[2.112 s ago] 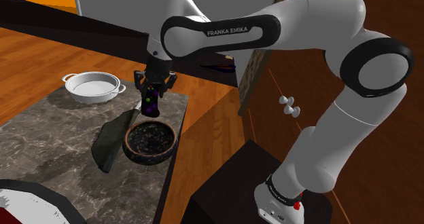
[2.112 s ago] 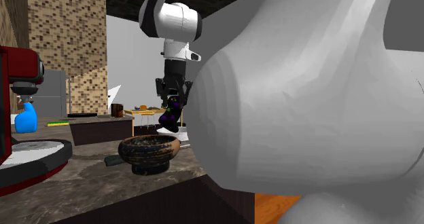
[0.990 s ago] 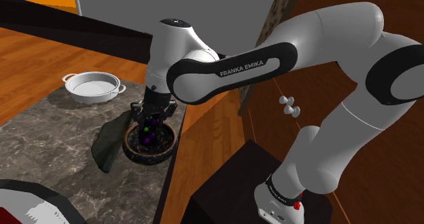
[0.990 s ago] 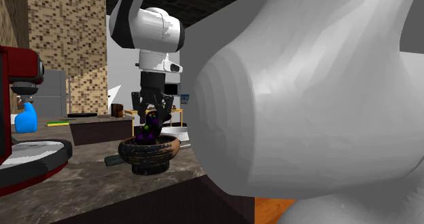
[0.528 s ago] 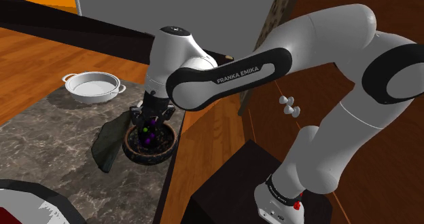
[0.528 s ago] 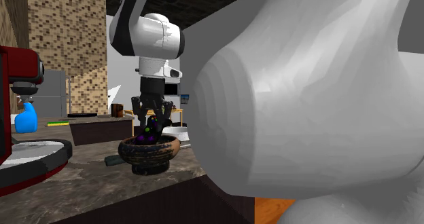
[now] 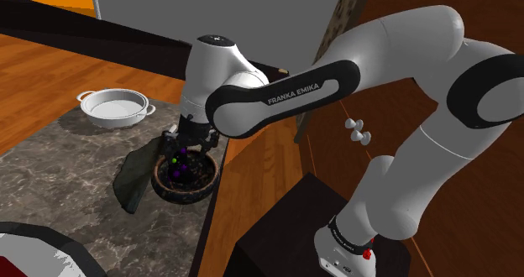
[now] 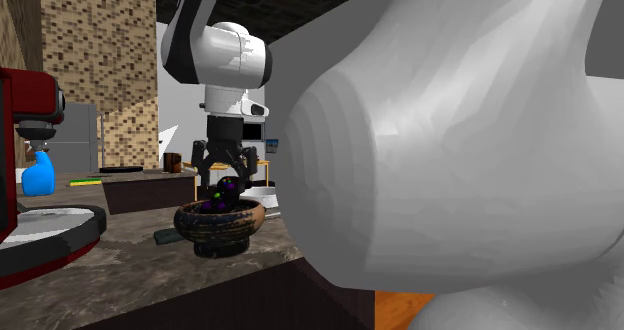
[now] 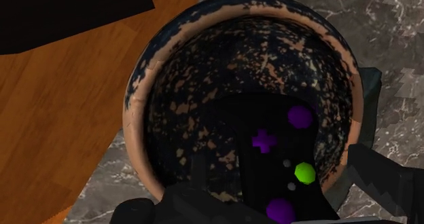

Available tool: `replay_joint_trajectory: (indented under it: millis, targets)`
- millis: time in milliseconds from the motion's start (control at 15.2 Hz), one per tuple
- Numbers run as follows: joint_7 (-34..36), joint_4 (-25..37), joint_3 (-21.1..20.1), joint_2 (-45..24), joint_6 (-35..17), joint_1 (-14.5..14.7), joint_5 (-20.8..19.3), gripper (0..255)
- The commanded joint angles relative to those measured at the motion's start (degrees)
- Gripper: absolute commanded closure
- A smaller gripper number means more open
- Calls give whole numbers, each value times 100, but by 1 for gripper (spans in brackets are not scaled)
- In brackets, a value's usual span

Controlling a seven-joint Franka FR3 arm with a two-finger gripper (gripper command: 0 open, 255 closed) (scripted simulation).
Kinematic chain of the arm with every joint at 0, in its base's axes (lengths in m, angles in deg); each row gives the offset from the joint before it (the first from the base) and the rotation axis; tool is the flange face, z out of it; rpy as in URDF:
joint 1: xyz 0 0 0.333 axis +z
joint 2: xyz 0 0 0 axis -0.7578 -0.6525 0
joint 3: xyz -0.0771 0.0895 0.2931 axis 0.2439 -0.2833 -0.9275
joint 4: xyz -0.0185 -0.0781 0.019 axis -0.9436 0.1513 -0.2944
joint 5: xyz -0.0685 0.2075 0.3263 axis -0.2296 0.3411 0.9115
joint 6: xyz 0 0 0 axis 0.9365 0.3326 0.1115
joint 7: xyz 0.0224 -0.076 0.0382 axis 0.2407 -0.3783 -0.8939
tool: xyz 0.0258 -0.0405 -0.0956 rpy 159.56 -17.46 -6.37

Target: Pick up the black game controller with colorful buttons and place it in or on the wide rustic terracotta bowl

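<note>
One controller [image 9: 273,174] (purple and green buttons) inside one bowl [image 9: 204,73]

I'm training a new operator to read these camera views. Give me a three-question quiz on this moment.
1. True or false: the black controller lies inside the mottled brown bowl.
2. In the shoulder view, what lies on the counter just left of the bowl? A) a dark cloth B) a banana C) a red mug
3. Fill in: the hand above the bowl is ___, not clasping the controller.

Key: 1 true; 2 A; 3 open.
</note>
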Motion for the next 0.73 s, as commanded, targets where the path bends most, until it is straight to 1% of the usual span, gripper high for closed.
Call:
replay_joint_trajectory:
  millis: [0,66,330,660]
  targets:
    - [-1,-3,0,0,5,0,1,0]
    - [8,-3,-2,-38,-33,0,-13,0]
    - [-86,296,35,382,674,-12,113,0]
    - [-86,296,36,382,674,-11,113,0]
